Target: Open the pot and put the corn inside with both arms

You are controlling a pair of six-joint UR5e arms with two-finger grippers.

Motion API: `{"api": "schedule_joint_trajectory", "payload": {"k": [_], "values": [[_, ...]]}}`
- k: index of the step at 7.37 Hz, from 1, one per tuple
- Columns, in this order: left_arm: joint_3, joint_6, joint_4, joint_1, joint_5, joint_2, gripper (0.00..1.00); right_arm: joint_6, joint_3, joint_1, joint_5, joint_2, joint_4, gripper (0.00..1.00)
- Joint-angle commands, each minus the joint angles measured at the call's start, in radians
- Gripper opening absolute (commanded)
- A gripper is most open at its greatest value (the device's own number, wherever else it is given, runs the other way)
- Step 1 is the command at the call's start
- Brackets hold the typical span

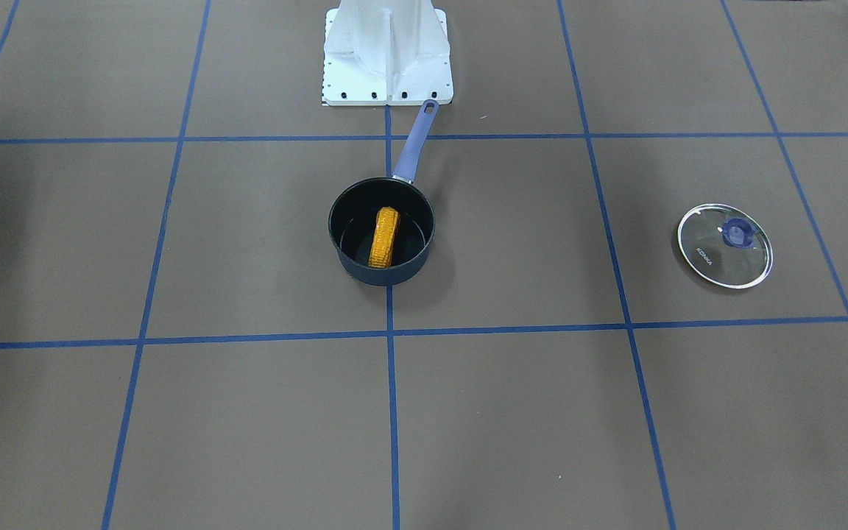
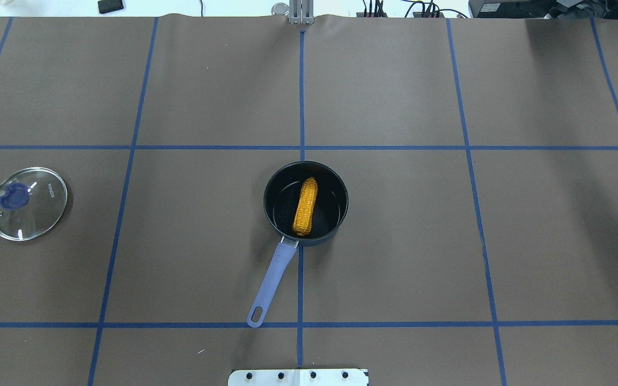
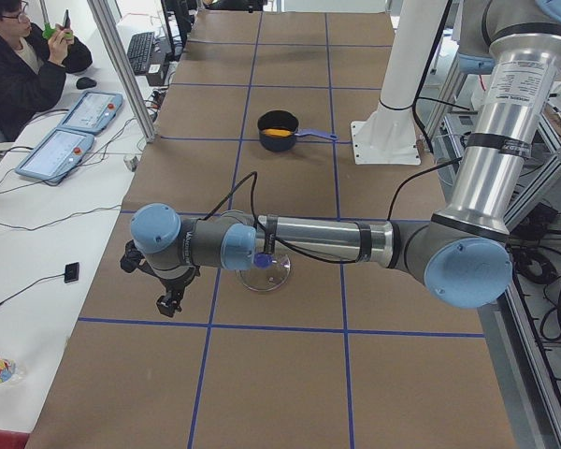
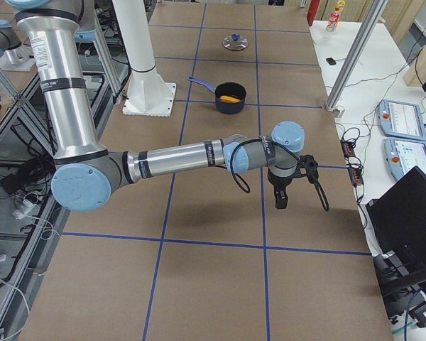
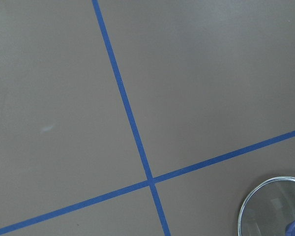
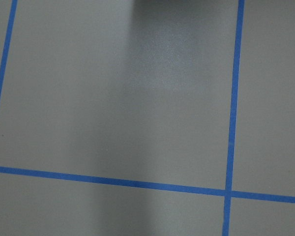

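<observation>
The dark pot (image 2: 274,212) with a lavender handle (image 2: 270,284) stands open at the table's middle. The orange-yellow corn (image 2: 306,207) lies inside it, also in the front view (image 1: 384,236). The glass lid (image 2: 28,203) with a blue knob lies flat far to the robot's left, also in the front view (image 1: 724,245). My left gripper (image 3: 168,304) shows only in the left side view, beyond the lid. My right gripper (image 4: 280,199) shows only in the right side view, far from the pot. Both are open.
The white base pedestal (image 1: 387,55) stands behind the pot's handle. Blue tape lines grid the brown table (image 2: 395,241). An operator (image 3: 23,70) sits at the far side, with tablets (image 3: 56,150) beside the table edge.
</observation>
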Motion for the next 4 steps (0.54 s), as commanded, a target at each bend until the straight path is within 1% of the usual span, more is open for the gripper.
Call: {"api": "schedule_joint_trajectory", "payload": {"k": [1,4], "values": [[-0.001,0.001,-0.002,-0.001,-0.001,0.0,0.97,-0.003,-0.005,0.0,0.004,-0.005,0.001,1.0],[0.003,0.001,-0.002,-0.002,-0.001,0.008,0.98,-0.004,-0.016,0.0,0.004,-0.013,0.001,1.0]]}}
